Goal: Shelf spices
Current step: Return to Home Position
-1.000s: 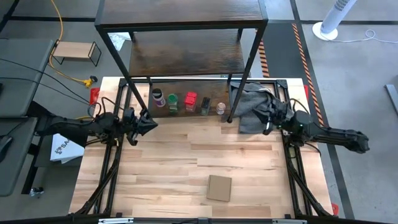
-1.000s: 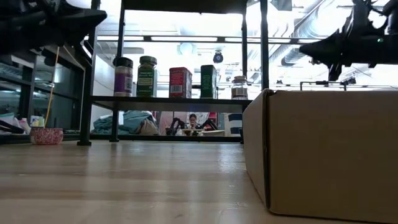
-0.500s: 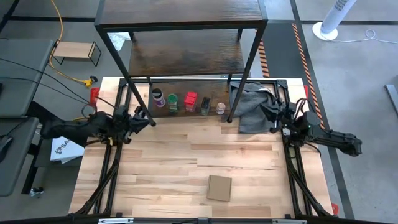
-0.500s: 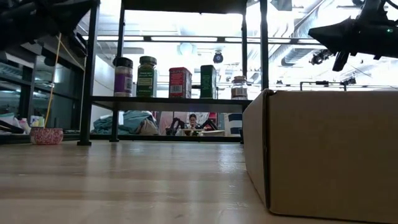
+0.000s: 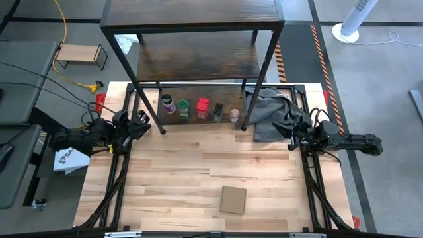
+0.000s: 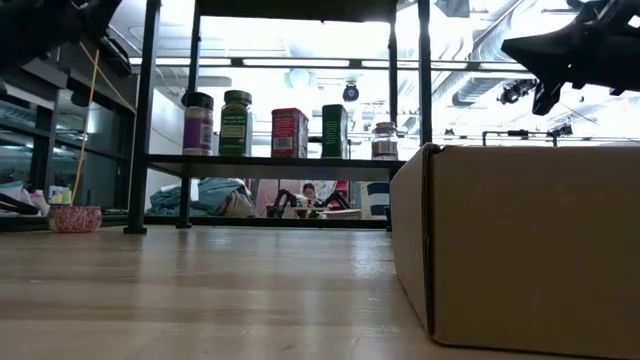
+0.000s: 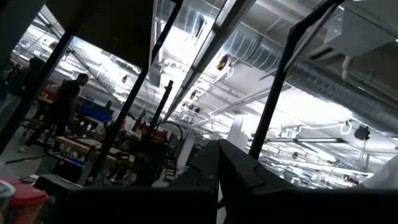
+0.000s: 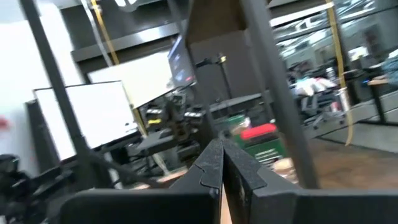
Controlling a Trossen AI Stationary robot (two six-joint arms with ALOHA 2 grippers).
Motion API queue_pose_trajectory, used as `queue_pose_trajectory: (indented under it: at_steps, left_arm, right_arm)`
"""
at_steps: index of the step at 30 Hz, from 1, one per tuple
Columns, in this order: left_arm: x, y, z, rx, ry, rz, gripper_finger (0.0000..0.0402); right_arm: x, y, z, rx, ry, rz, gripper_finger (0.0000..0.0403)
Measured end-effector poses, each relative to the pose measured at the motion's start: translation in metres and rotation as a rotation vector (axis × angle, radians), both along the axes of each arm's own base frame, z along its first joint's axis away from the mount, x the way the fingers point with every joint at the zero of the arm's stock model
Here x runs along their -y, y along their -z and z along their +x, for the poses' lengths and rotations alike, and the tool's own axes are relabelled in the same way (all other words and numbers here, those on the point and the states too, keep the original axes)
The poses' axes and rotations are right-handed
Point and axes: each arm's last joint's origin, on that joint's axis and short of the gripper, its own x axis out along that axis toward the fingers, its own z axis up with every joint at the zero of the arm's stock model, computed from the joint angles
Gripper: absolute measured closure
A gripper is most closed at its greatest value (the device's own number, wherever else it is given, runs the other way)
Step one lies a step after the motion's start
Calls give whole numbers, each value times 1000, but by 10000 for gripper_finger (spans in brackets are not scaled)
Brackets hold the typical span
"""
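Observation:
Several spices stand upright in a row on the lowest board of the shelf [image 5: 198, 39]: purple-labelled [image 5: 168, 102], green-labelled [image 5: 183, 107], red boxy [image 5: 202, 107], dark [image 5: 218, 112] and pale [image 5: 234, 115]. The low view shows the same row [image 6: 290, 132] on that board [image 6: 270, 160]. My left gripper [image 5: 147, 121] is shut and empty at the table's left side, left of the shelf's front leg. My right gripper [image 5: 291, 137] is shut and empty at the table's right side. Both wrist views show the closed fingertips [image 7: 219, 163] [image 8: 219, 147] raised toward the room.
A brown cardboard box [image 5: 232, 199] lies near the table's front edge and fills the low view's right [image 6: 520, 240]. A grey cloth [image 5: 269, 114] lies by the shelf's right leg. A small light-wood rack [image 5: 80, 54] and a fan [image 5: 350, 23] stand off the table.
My left gripper has drawn back toward the table's left edge, away from the shelf, and tipped upward. My right arm has swung and pulled back a little toward the right edge. Both stay shut. The spices have not moved.

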Motion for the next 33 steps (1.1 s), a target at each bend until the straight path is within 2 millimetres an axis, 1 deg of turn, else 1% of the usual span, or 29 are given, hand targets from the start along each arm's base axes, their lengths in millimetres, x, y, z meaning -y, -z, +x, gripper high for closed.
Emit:
queue_pose_trajectory:
  at_steps: [5, 14, 18, 19, 23, 26, 31, 33]
  left_arm:
    - [0, 1, 1, -17, 0, 0, 400]
    - [0, 2, 1, -19, 1, -1, 400]
    - [0, 2, 1, -19, 1, -1, 400]
    - [0, 2, 1, -19, 1, -1, 400]
    - [0, 2, 1, -19, 2, 0, 400]
    - [0, 2, 1, -19, 2, 0, 400]
    - [0, 2, 1, -19, 2, 0, 400]
    - [0, 2, 1, -19, 2, 0, 400]
  right_arm:
    - [-3, 1, 1, -14, -38, 0, 402]
    - [-5, 2, 1, -19, -51, 0, 402]
    - [-5, 4, 1, -44, -57, -2, 402]
    - [-6, 5, 2, -59, -82, -9, 402]
    - [-12, 19, 4, -209, -231, -115, 402]
    - [-12, 25, 4, -271, -231, -156, 402]
    - [-12, 25, 4, -286, -181, -404, 402]
    - [-12, 25, 4, -288, -170, -461, 402]
